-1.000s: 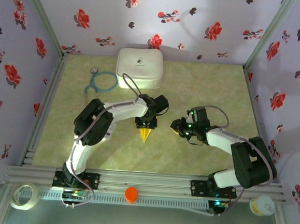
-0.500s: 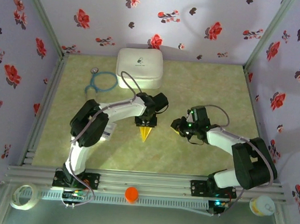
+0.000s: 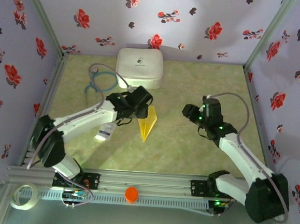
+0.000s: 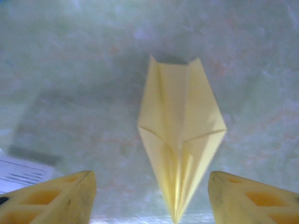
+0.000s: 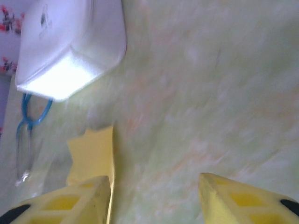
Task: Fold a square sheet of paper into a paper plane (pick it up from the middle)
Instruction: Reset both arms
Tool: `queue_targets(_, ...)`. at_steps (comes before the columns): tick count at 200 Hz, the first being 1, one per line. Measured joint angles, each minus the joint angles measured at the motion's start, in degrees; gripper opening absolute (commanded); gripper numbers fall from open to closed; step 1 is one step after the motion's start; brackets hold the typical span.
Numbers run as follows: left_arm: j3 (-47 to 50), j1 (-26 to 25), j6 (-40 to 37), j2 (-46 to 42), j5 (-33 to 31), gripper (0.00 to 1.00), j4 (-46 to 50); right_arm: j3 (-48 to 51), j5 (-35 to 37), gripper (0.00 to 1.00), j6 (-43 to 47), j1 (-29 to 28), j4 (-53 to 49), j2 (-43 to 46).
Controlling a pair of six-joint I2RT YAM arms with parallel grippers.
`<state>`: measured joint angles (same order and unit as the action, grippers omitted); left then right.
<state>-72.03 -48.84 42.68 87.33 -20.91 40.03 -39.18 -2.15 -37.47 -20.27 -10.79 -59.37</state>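
The paper plane [image 4: 180, 140] was judged light and flimsy, best pinched at its centre crease; the left end effector [image 4: 149, 179] and right end effector [image 5: 154, 179] were seen spread, empty.

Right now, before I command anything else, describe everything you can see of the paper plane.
The paper plane is a narrow yellow dart of thin paper, with a centre crease and two flaps meeting along it. It lies flat on the green table, nose toward the arm bases, notched tail toward the white case. Nothing grips it: the left end effector is open, its fingers clear of the paper.
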Motion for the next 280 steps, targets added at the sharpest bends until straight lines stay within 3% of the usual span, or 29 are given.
queue_targets(18,5.4,3.6,-3.0,-4.6,-2.3,0.87,-3.2,0.6,9.7,0.87,4.1,0.1,-0.2,3.3)
queue_targets(48,14.4,11.7,-9.1,-10.5,-6.2,0.99,-9.2,6.1,23.8,0.87,10.3,0.8,4.6,4.3)
queue_targets(73,21.7,18.3,-16.9,-13.9,-8.0,1.0,-15.5,10.2,31.1,0.88,15.6,1.4,10.0,1.0)
queue_targets(113,30.8,28.6,-26.4,-17.6,-9.4,1.0,-25.2,9.2,37.0,0.88,25.4,3.6,19.2,-11.8)
queue_targets(155,36.6,33.7,-32.7,-18.3,-10.2,1.0,-36.3,9.2,33.0,0.88,33.5,7.4,32.7,-24.6)
queue_targets(195,41.3,34.3,-35.6,-17.4,-9.9,1.0,-45.9,9.4,22.1,0.88,37.9,10.8,40.8,-26.4)
queue_targets(226,44.1,35.5,-37.3,-14.6,-7.9,1.0,-55.3,14.0,14.4,0.9,36.2,17.4,52.2,-27.1)
queue_targets(238,45.3,36.0,-37.7,-13.0,-6.7,1.0,-59.7,17.4,13.8,0.9,35.2,19.3,57.9,-29.1)
queue_targets(245,45.9,36.4,-38.2,-12.1,-6.0,1.0,-62.0,18.6,13.7,0.99,34.4,19.7,57.7,-29.5)
queue_targets(280,46.6,39.0,-40.2,-8.1,-1.1,1.0,-68.8,19.1,15.5,0.99,32.6,19.3,59.8,-29.9)
